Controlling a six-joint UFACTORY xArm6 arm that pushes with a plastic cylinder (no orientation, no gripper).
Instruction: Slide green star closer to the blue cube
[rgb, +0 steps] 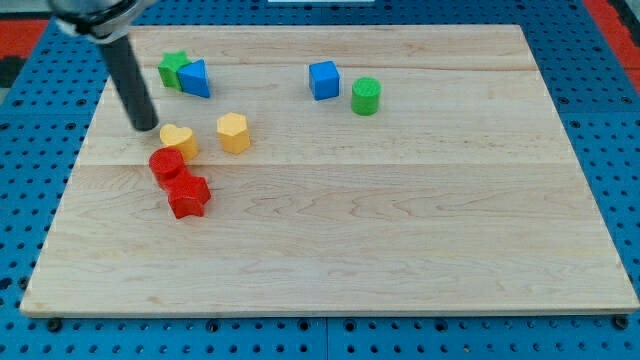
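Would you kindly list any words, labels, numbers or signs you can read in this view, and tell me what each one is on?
None: no readable text shows anywhere in this view.
The wooden board shows only bare grain.
The green star, blue cube and the other coloured blocks have plain faces.
My tip is a plain dark rod, unmarked.
The blue perforated surface around the board carries no lettering.

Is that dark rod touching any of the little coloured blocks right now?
No. My tip rests on the wooden board, with a gap to the yellow heart-shaped block at its right; the green star block sits farther up.
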